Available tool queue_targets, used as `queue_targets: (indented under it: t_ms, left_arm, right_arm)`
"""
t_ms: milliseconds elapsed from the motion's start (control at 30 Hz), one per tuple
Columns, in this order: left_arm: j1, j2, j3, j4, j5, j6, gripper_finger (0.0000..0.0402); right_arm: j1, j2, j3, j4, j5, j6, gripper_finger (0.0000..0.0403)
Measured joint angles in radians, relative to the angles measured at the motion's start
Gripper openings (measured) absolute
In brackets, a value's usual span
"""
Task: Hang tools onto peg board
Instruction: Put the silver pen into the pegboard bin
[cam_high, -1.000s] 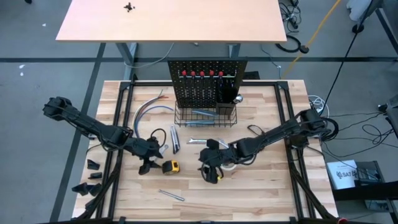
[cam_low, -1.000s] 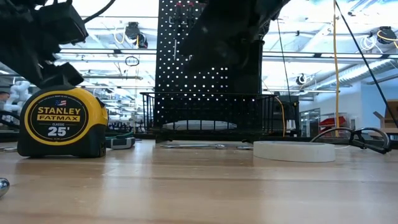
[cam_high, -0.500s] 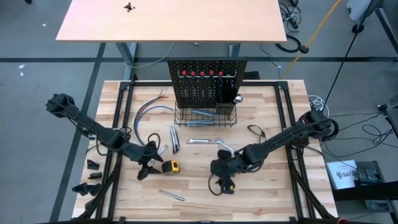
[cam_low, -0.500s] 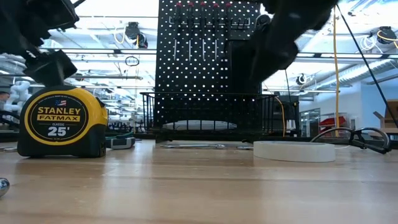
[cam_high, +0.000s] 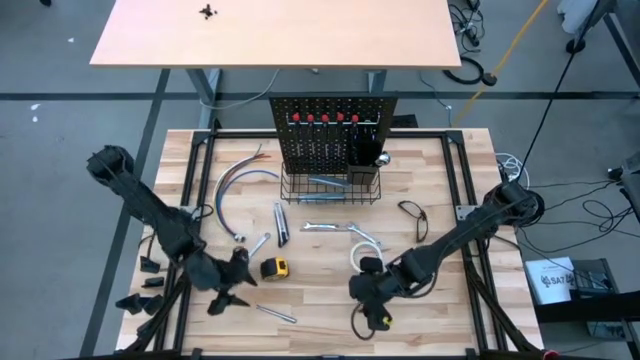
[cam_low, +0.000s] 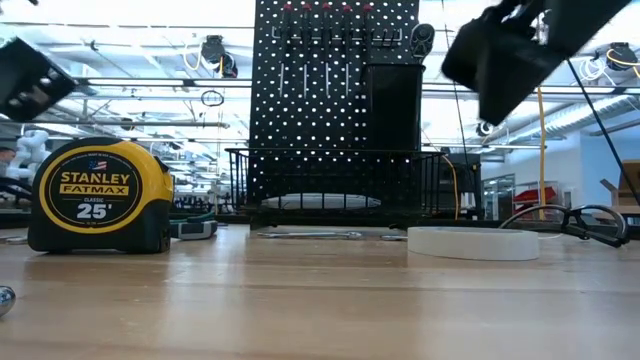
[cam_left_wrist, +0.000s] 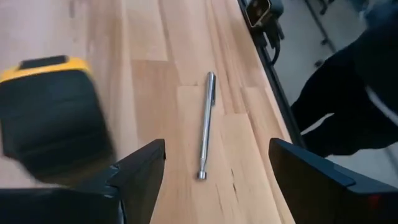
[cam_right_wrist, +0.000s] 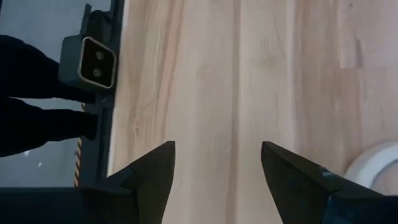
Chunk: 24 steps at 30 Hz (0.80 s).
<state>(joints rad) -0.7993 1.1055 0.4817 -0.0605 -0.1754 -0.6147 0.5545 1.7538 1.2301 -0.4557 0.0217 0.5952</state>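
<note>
We see our left claw (cam_high: 222, 300) released and empty near the desk's front edge, a thin silver rod (cam_left_wrist: 206, 124) ahead and the yellow-black tape measure (cam_high: 275, 268) beside it. Our right claw (cam_high: 372, 312), also released, hovers by the white tape roll (cam_high: 362, 256). The upright black perforated peg board (cam_high: 325, 135) stands at the desk's back edge.

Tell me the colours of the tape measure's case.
The tape measure is yellow with black, clearest in the low view.

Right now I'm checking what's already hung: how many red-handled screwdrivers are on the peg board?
5, in a row along the top edge of the upright black perforated peg board: red-handled screwdrivers at. More may be hidden.
</note>
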Motion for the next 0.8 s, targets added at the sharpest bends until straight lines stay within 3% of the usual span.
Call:
queue_targets:
  t_ms: [400,800]
  left_arm:
    - [-0.032,0.368,0.205,0.003,-0.026,0.150,0.0287]
    - [-0.035,0.550,0.245,0.000,-0.039,0.113,0.0277]
  right_arm:
    - [0.042,0.000,0.000,0.001,0.081,0.036,0.0232]
    - [0.049,0.000,0.000,-0.005,0.083,0.003,0.0232]
